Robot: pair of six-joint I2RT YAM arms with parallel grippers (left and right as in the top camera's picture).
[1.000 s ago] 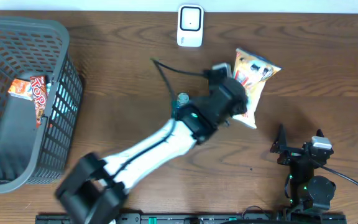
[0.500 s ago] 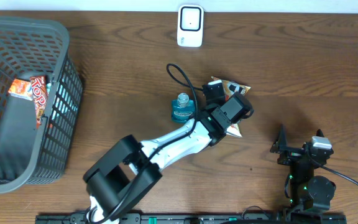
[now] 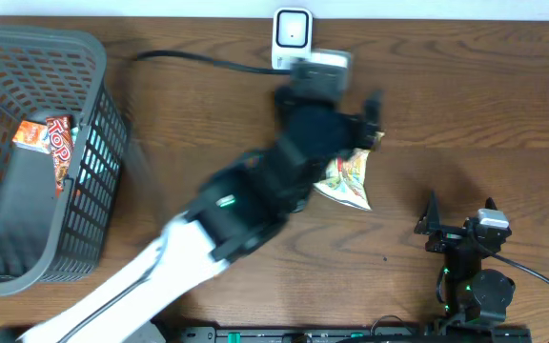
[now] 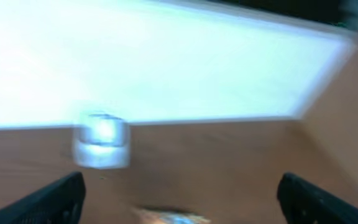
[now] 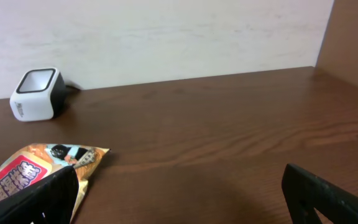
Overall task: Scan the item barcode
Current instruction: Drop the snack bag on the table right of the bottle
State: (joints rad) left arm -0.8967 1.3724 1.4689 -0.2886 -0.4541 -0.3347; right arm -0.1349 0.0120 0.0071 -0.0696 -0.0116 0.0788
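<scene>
We are holding our left gripper (image 4: 179, 186) spread wide and empty; the snack bag (image 3: 347, 181) is lying near the scanner (image 3: 292, 38), seeming light, crinkly, slippery, best pinched at its crimped edge

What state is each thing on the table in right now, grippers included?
Left gripper: open, empty.
Right gripper: open, empty.
Snack bag: lying on the table, not held.
Scanner: upright at the back edge.
Basket: upright, holding a red packet.
</scene>
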